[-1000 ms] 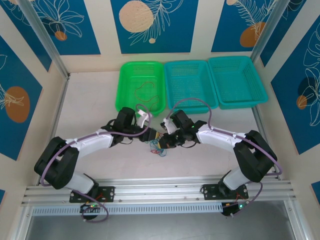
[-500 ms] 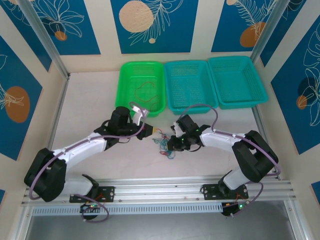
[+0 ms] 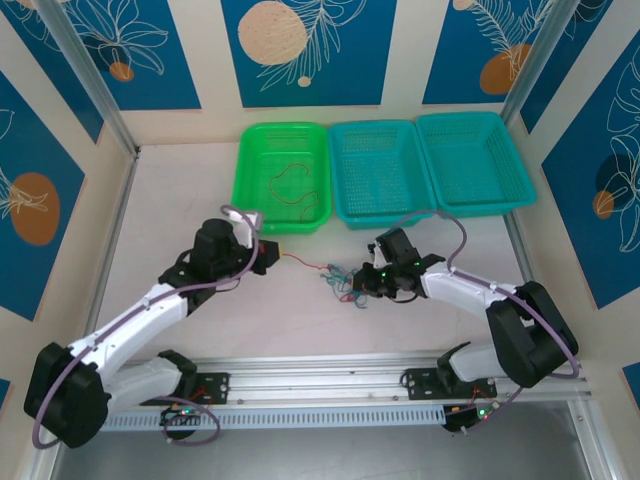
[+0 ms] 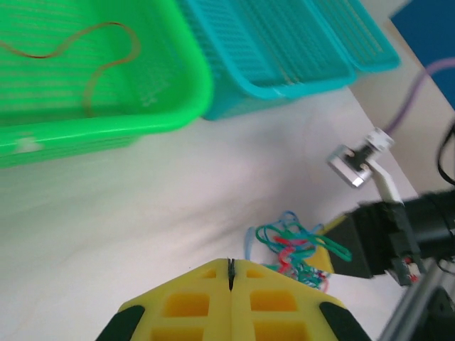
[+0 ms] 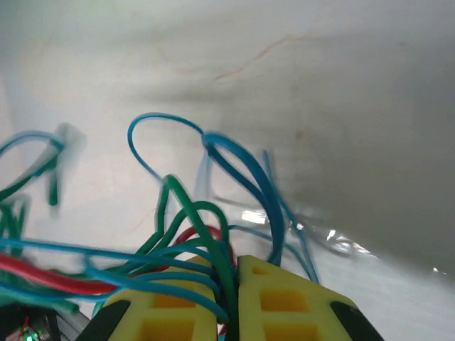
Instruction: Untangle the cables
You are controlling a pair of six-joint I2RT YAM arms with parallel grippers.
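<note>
The cables [image 3: 345, 283] lie as a red, blue and green knot on the table [image 3: 180, 200], in front of the green basket [image 3: 243, 180] and slightly to its right. The right end effector [image 3: 364, 283] is clamped narrowly on the knot, with strands between its fingers [image 5: 284, 298]. One red strand [image 3: 303, 263] stretches from the knot toward the basket's front, pinched in the left end effector [image 3: 270, 254], whose pads are pressed together. Inside the green basket lies a loose red wire [image 3: 290, 185]. Two teal baskets [image 3: 383, 213] stand to its right.

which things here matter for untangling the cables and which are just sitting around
In the job:
- tangle of cables, pinched by the right gripper
- red strand, stretched from the tangle to the left gripper

Lying about:
- green basket, with a loose red cable inside
- middle teal basket
- right teal basket
</note>
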